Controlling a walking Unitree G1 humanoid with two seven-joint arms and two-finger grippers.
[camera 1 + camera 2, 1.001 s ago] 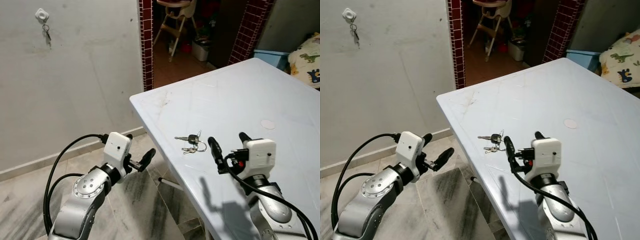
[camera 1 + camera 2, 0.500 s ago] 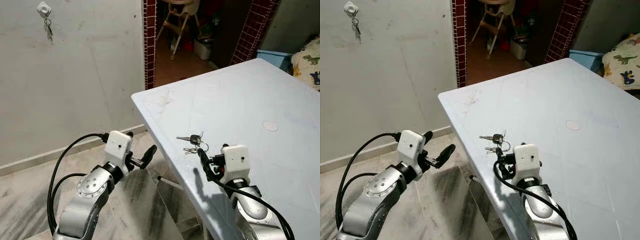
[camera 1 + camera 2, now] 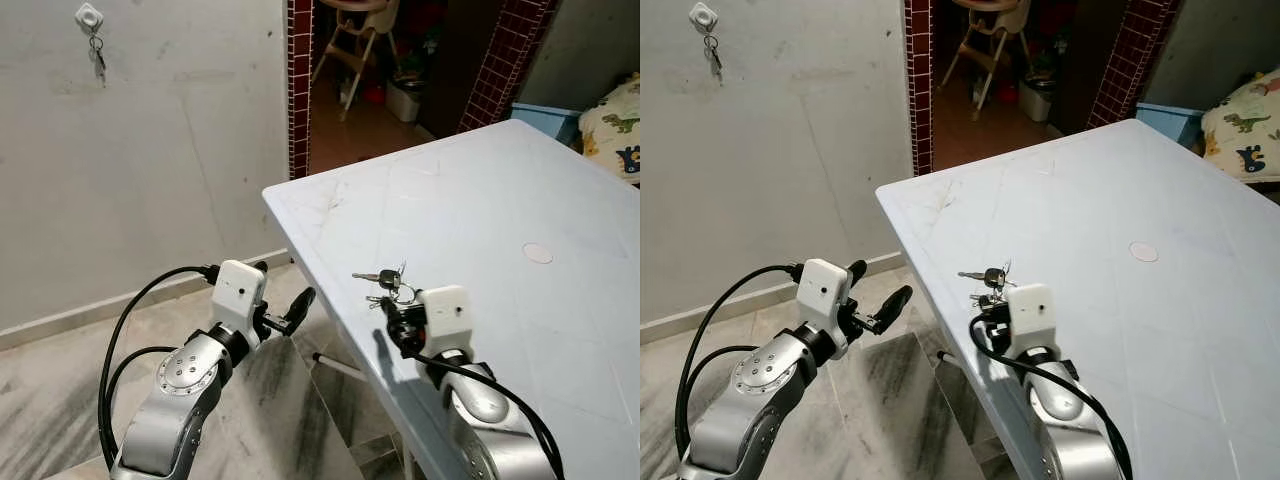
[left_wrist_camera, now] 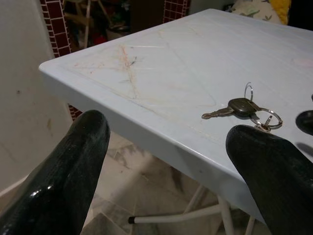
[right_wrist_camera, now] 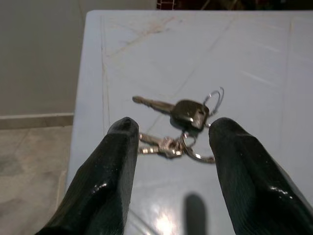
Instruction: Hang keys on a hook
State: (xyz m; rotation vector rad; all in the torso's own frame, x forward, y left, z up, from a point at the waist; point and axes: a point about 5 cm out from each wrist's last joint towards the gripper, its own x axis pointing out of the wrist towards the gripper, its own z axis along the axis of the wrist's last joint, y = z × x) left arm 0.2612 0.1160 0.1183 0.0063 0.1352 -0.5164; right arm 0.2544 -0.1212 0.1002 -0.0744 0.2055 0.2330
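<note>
A bunch of keys [image 3: 384,282] with a black-headed key and silver rings lies on the white table [image 3: 470,210], close to its near left edge. My right gripper [image 5: 171,132] is open just before the keys [image 5: 182,128], its two black fingers either side of them, not touching. My left gripper [image 3: 282,305] is open, held off the table's left edge above the floor; it looks at the keys [image 4: 243,110] from the side. A white wall hook [image 3: 88,17] at the upper left carries another small bunch of keys [image 3: 97,60].
A doorway with red brick edges [image 3: 298,70] opens behind the table onto a room with a high chair [image 3: 360,30]. A dinosaur-print cushion [image 3: 618,120] lies at the far right. Marble floor [image 3: 60,400] spreads to the left, below the grey wall.
My right gripper has moved down and to the left until its fingers reach the keys. The left arm has barely moved.
</note>
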